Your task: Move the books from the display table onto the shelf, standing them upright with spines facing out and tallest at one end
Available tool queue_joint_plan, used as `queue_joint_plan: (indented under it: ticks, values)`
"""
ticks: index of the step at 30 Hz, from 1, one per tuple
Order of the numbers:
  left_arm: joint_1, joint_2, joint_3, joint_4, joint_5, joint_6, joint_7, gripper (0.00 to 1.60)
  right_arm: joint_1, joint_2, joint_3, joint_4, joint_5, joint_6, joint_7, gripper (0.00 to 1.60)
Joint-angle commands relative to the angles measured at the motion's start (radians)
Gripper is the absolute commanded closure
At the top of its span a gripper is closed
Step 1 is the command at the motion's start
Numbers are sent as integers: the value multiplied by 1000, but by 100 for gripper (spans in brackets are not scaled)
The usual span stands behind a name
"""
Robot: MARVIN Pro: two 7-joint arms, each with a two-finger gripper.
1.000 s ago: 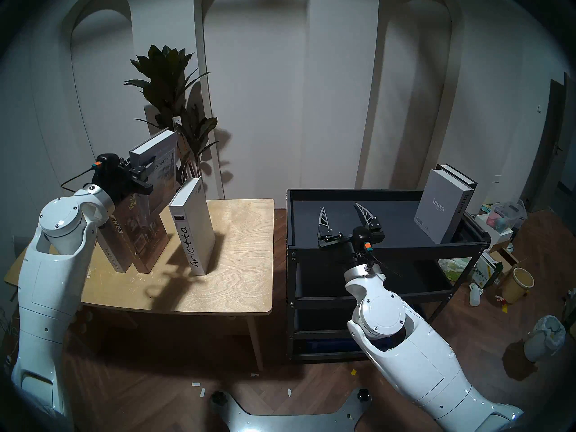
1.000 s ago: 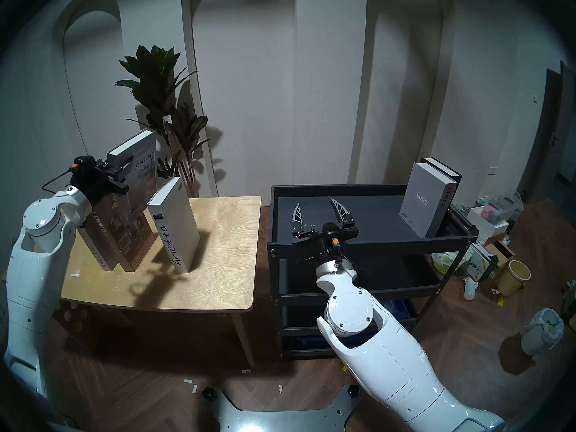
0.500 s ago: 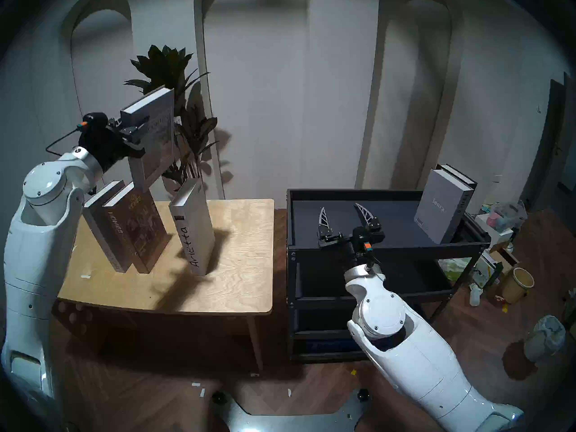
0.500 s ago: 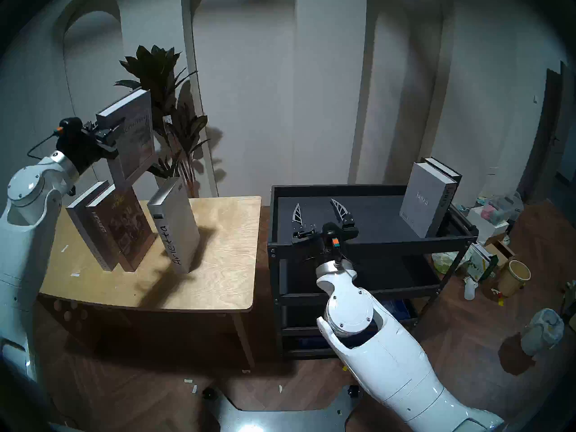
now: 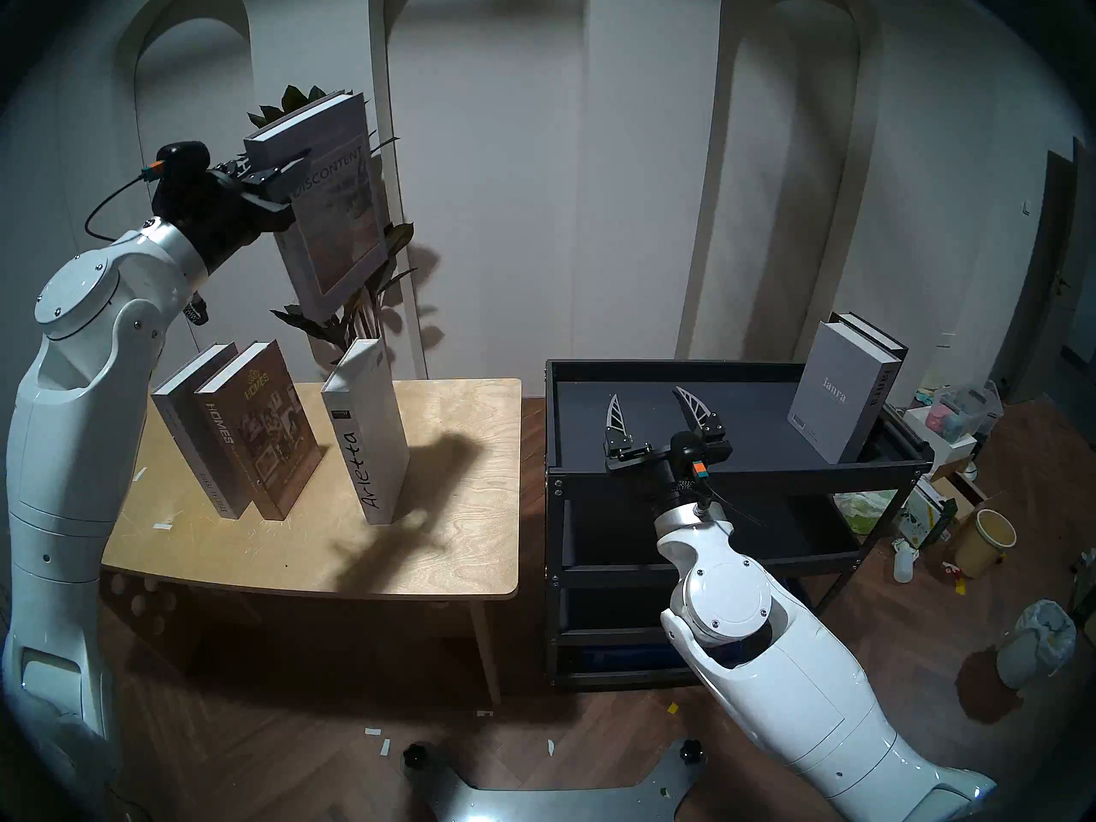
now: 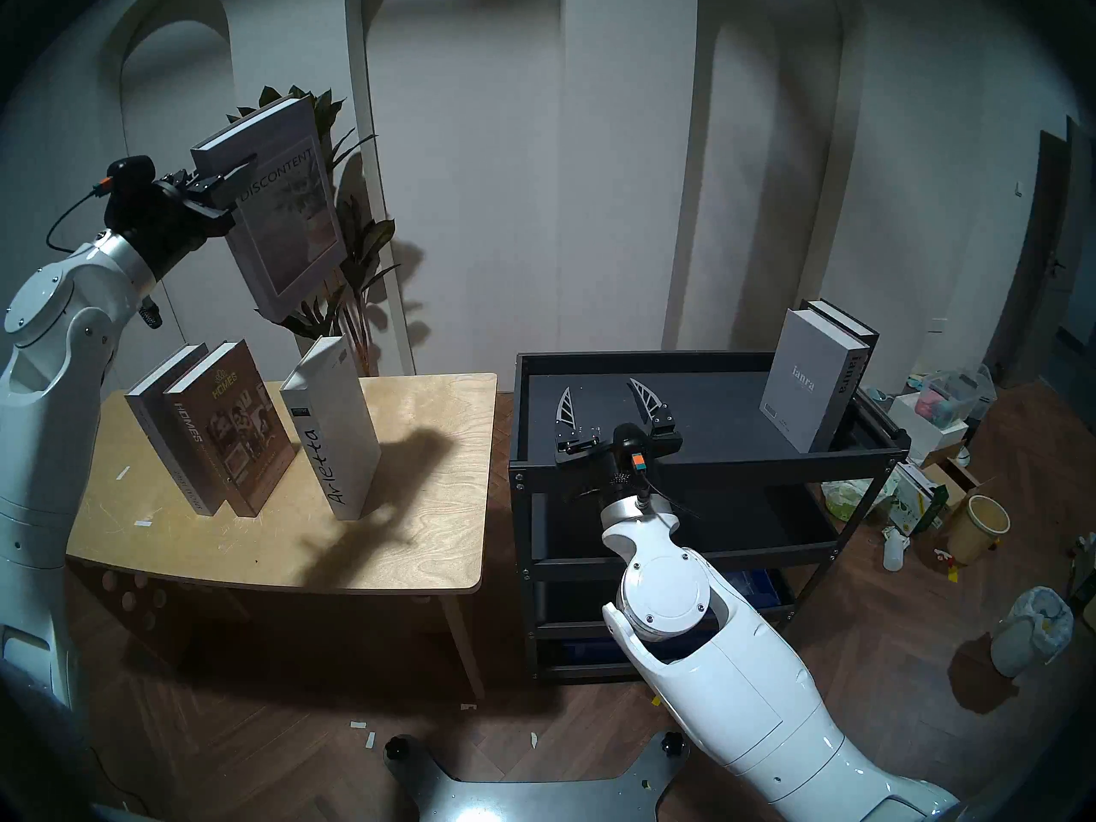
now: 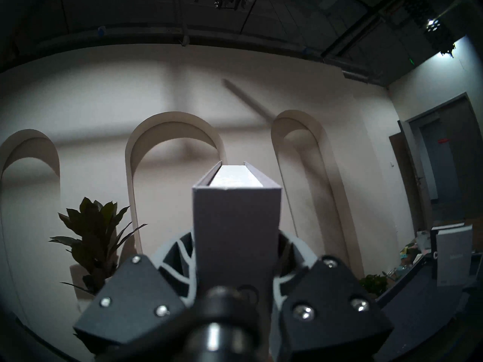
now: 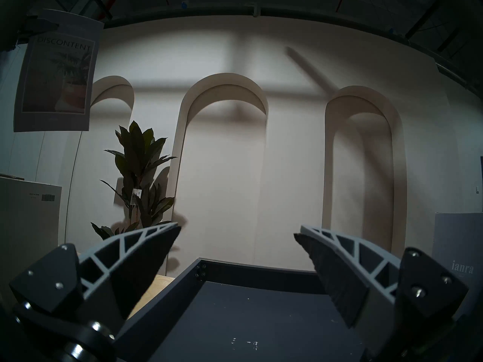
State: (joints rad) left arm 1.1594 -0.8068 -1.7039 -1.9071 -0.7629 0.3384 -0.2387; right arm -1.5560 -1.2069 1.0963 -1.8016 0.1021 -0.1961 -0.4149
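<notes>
A: Step in hand: carry. The left gripper [image 5: 283,180] is clamped on the spine end of the grey hardcover titled "DISCONTENT" [image 5: 338,204], which hangs tilted in the air, high above the light plywood display table [image 5: 462,506].

B: The right gripper [image 5: 658,414]?

A: Jaws spread wide, holding nothing, hovering over the black metal rack's rimmed top tray [image 5: 735,465].

B: Next move?

A: Probably swing the book rightward to the tray, straighten it, then set it down spine out beside the grey "ianra" book [image 5: 833,391] standing at the far right corner, a black one behind it.

B: Room?

A: Tray middle is bare. Watch the white "Arletta" book [image 5: 370,441] and the dark leafy plant [image 5: 362,281] just below the hanging corner, the tray's raised rim, and the right arm in the path. The brown "HOMES" book [image 5: 261,429] and a grey neighbour [image 5: 190,423] wait upright on the table.
</notes>
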Motion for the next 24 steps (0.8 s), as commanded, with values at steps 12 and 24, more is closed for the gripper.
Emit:
queue_joint_plan:
  ticks: [12, 24]
  values:
    - [-198, -174, 186, -100, -86, 37, 146, 160, 9, -5, 0, -7, -3, -5, 0, 0]
    - [-302, -322, 358, -36, -97, 40, 307, 160, 11, -7, 0, -7, -5, -6, 0, 0]
